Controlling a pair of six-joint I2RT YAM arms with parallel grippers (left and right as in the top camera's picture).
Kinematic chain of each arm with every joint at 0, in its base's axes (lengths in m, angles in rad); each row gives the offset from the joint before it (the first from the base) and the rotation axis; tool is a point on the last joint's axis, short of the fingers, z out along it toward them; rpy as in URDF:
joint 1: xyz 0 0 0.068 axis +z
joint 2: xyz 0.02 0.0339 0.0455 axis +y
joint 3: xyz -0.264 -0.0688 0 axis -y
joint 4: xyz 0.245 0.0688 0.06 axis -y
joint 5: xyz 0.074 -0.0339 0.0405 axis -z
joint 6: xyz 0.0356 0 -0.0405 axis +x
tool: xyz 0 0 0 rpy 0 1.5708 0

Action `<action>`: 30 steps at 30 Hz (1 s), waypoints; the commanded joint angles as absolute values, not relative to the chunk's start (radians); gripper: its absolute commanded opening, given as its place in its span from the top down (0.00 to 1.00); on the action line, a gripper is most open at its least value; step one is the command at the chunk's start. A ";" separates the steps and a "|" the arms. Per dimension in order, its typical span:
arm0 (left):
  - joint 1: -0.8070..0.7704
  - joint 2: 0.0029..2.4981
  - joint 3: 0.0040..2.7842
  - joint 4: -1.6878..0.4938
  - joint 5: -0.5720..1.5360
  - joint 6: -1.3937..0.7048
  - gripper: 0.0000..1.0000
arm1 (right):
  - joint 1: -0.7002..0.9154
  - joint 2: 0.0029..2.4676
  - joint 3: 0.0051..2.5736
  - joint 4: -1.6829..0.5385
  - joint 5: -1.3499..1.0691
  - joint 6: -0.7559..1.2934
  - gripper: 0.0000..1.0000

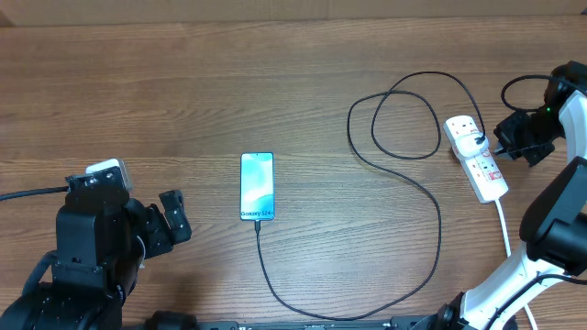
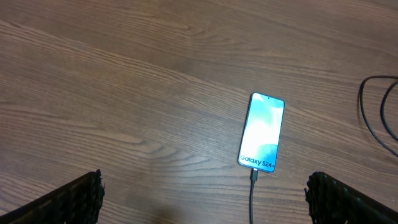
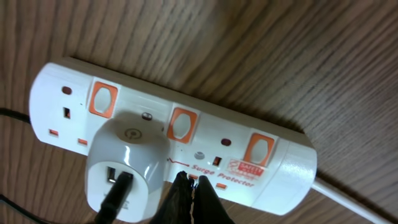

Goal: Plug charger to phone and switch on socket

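Pinched-shut black fingertips of my right gripper (image 3: 189,194) fill the bottom of the wrist view, poised at the near long edge of the socket (image 3: 214,134). It is a white strip lying slantwise at the right of the table (image 1: 138,92), thick lead trailing back toward the robot. Whether they touch it I cannot tell. At mid-table the phone (image 1: 257,186) lies lengthwise toward the robot, lettered end nearest; my left gripper (image 2: 204,183) hangs wide and empty near it. A white adapter (image 3: 127,165) stands in the strip beside the fingertips, and the charger (image 1: 438,225) looks already seated in the phone's lettered end. Smallest, the middle red switch (image 3: 180,124) sits just beyond the tips, across the strip's short axis: the right arm's press, I judge.
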State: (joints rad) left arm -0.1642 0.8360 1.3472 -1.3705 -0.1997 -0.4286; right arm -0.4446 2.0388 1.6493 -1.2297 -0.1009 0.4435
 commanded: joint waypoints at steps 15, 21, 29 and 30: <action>-0.169 0.838 1.343 -1.374 -0.220 -0.450 0.00 | -0.445 2.088 1.673 -1.189 -0.107 0.437 0.96; -0.169 0.838 1.343 -1.374 -0.220 -0.450 0.00 | -0.445 2.088 1.673 -1.180 -0.107 0.437 0.96; -0.169 0.838 1.343 -1.374 -0.220 -0.450 0.00 | -0.444 2.089 1.658 -1.170 -0.113 0.437 0.96; -0.169 0.838 1.343 -1.374 -0.220 -0.450 0.00 | -0.444 2.089 1.654 -1.167 -0.118 0.436 0.96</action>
